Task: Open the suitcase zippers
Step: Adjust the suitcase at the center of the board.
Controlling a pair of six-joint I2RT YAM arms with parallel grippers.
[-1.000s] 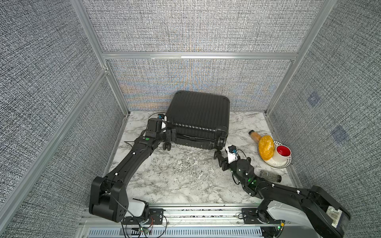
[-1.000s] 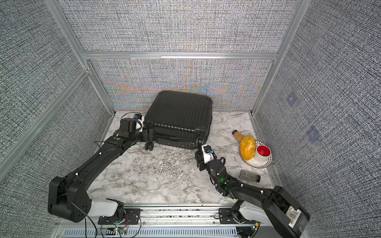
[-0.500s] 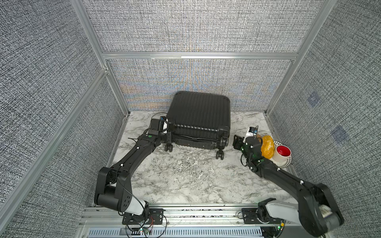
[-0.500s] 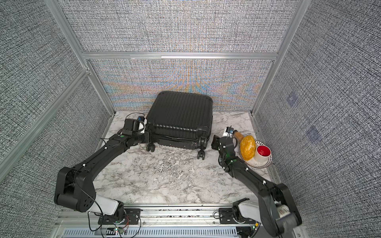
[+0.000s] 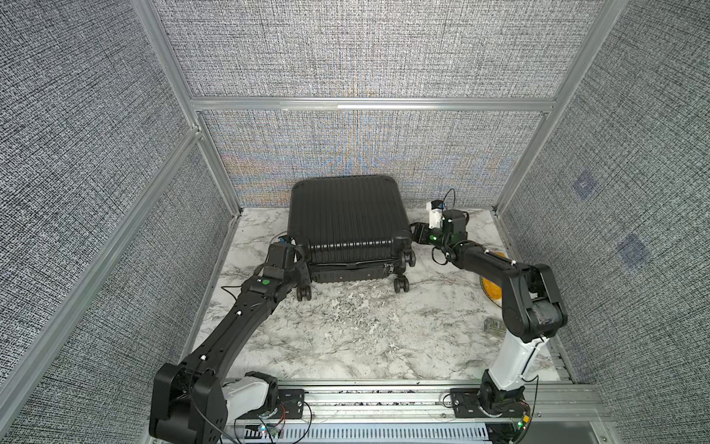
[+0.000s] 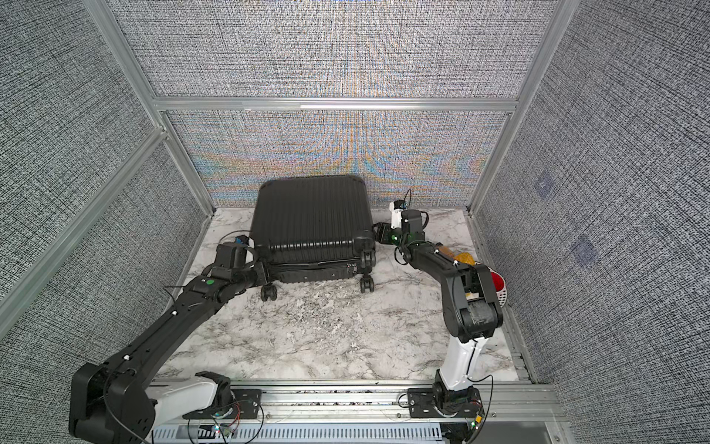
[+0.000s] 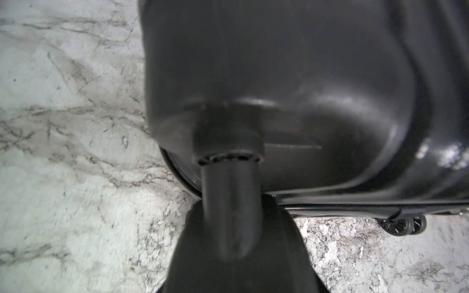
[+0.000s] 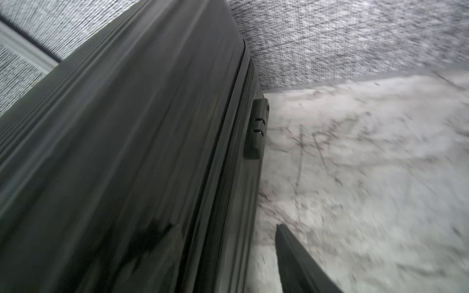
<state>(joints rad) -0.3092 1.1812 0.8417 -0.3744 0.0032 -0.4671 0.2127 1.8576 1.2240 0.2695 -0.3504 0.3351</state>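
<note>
Grey woven-fabric wall panels (image 5: 365, 50), framed by silver aluminium rails (image 5: 369, 103), enclose a white marble-patterned tabletop with grey veins (image 5: 345, 338) on three sides; a slotted aluminium base rail (image 5: 384, 396) runs along its near edge.

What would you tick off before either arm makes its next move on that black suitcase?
1. The suitcase lies flat on the table: ok.
2. The zipper pull tabs show on its near side: ok.
3. The left gripper has a firm grip at the near left corner: cannot tell.
4. The right gripper holds anything at the case's side: cannot tell.
5. The suitcase is swung open: not ok, it lies closed.
</note>
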